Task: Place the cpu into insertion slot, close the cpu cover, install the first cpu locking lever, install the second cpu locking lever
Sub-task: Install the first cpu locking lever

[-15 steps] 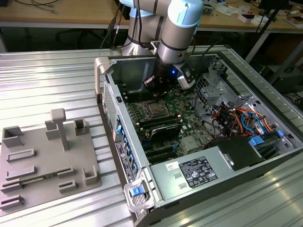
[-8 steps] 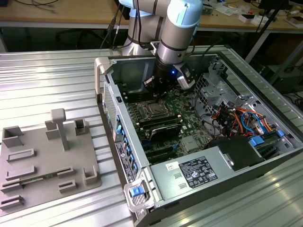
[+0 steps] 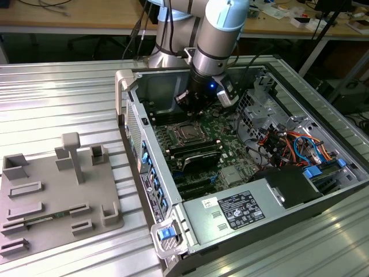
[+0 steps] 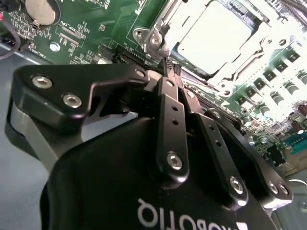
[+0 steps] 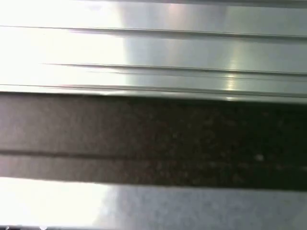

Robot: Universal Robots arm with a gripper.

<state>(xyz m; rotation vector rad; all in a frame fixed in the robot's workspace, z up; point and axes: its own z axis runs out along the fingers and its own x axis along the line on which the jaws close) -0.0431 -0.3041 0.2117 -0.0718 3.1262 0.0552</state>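
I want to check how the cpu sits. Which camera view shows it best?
The second wrist view: the cpu is near, its silver top large and plain. In the exterior view the cpu is small. The first wrist view faces ribbed metal.

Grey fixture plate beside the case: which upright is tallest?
The T-topped post midway along the fixture plate's far edge. It stands clearly higher than the short notched block beside it and the corner block at the exterior view's left.

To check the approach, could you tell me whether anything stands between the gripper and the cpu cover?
Nothing visible does: the gripper sits right at a corner of the cpu cover, over bare motherboard.
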